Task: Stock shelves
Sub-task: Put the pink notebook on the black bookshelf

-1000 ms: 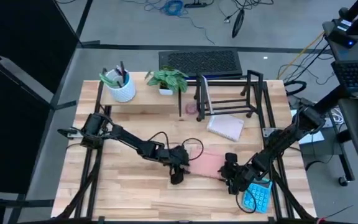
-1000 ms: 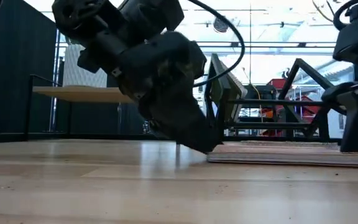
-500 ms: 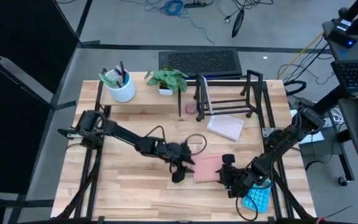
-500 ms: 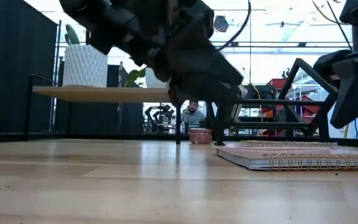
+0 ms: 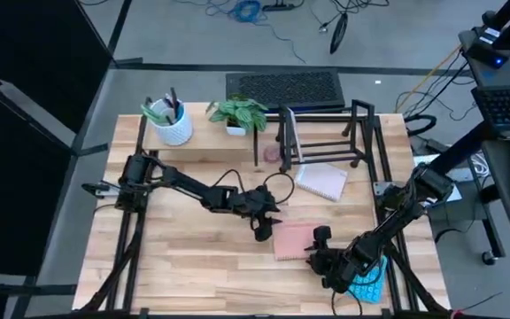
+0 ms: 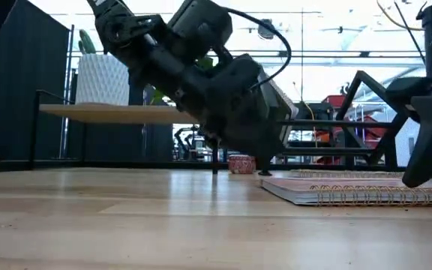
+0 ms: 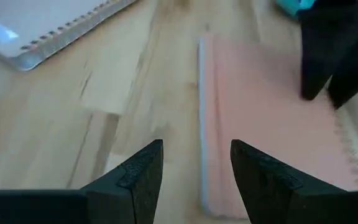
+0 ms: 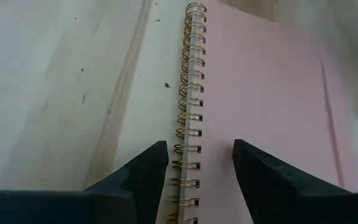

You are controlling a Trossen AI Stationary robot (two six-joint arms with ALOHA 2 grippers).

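The pale-wood riser shelf (image 5: 206,131) stands at the far side of the table (image 5: 175,266), at about 11 o'clock from the table centre. It carries a white pot of pens (image 5: 172,122) and a small green plant (image 5: 240,113). The black wire rack (image 5: 326,133) stands just beside it at about 1 o'clock, with 1 item upright between its dividers. A white spiral notebook (image 5: 320,181) lies flat on the table directly in front of the rack.

A pink spiral notebook (image 5: 296,240) lies flat near the table centre, toward 5 o'clock.

The left gripper (image 5: 262,229) is positioned at the 9 o'clock edge of the pink notebook. Its fingers (image 7: 138,177) are spread, with nothing between them; the left wrist view shows the notebook edge in the gap ahead.

The right gripper (image 5: 319,250) is positioned at the 4 o'clock corner of the pink notebook. Its fingers (image 8: 145,171) are spread and empty, straddling the gold wire binding (image 8: 189,112).

A teal calculator (image 5: 367,282) lies under the right arm at 5 o'clock.
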